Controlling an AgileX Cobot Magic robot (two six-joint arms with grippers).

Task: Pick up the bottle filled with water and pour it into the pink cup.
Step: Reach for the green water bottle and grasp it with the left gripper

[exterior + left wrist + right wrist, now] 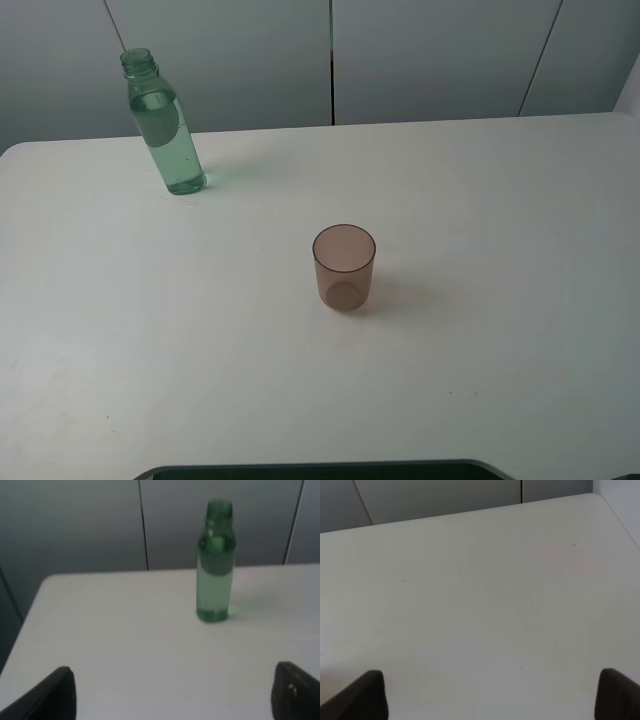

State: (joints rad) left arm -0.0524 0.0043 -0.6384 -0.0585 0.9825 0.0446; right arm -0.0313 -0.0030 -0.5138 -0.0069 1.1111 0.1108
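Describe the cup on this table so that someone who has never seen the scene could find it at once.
Start with the big white table that fills the high view. Near its middle stands the pink cup, upright, well apart from the bottle near the far left edge. It is short, brownish-pink and wide-mouthed; the bottle is tall, green and narrow-necked.

A wide white table [500, 300] takes up most of what I see, its top matte and faintly scuffed, with a few tiny dark specks [574, 545] near a far corner. Behind it stands a grey panelled wall [430, 50], split by thin dark seams [331, 60]. A dark rounded edge [320, 468] shows along the table's near side
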